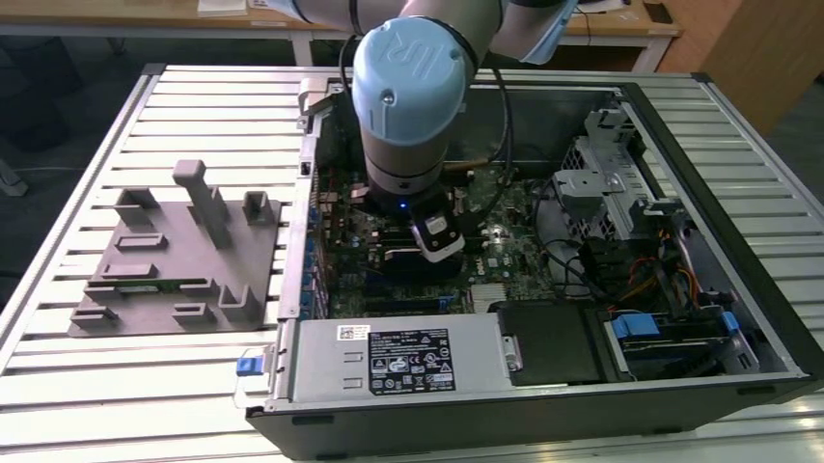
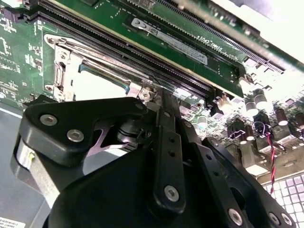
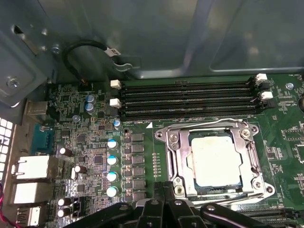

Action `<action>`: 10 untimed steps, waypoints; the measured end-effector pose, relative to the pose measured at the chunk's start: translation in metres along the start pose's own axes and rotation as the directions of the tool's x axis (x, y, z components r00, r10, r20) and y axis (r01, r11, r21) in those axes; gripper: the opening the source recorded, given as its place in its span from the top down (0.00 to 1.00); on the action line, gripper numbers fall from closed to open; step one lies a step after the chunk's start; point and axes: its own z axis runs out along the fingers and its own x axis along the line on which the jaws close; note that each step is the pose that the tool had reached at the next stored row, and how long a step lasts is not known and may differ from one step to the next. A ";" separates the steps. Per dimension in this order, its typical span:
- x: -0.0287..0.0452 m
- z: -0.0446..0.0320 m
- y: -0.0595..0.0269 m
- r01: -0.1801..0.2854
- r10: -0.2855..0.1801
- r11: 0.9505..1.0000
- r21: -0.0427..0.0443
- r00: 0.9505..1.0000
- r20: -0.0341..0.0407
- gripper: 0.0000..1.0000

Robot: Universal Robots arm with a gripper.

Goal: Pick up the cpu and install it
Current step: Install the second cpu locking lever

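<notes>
The cpu (image 3: 216, 161) already sits in the motherboard socket (image 3: 173, 159), at about four o'clock in the first wrist view. The claw (image 3: 166, 202) hovers just beside the socket, empty; it is closed. Seating looks done.

Arm (image 1: 409, 106): light blue rounded joint cap with grey embossed mark, silver-grey cylindrical body below, dark band at base with small blue light. Black cable runs down alongside. White-and-black module (image 1: 438, 237) mounted at wrist. End effector (image 2: 156, 156) in second wrist view: matte black linkage plates, rounded edges, silver round-head screws at pivots, central black bar with two screws in line. Black linkage tips with screws also seen in first wrist view.
</notes>
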 end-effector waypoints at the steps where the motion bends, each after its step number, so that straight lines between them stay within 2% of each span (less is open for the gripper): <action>1: 0.0000 -0.0011 0.0004 0.000 0.000 1.000 0.000 1.000 0.000 0.89; 4: -0.0001 -0.0100 0.0039 0.000 0.000 1.000 0.000 1.000 0.000 0.89; 10: -0.0003 -0.0332 0.0129 0.000 0.000 1.000 0.000 1.000 0.000 0.89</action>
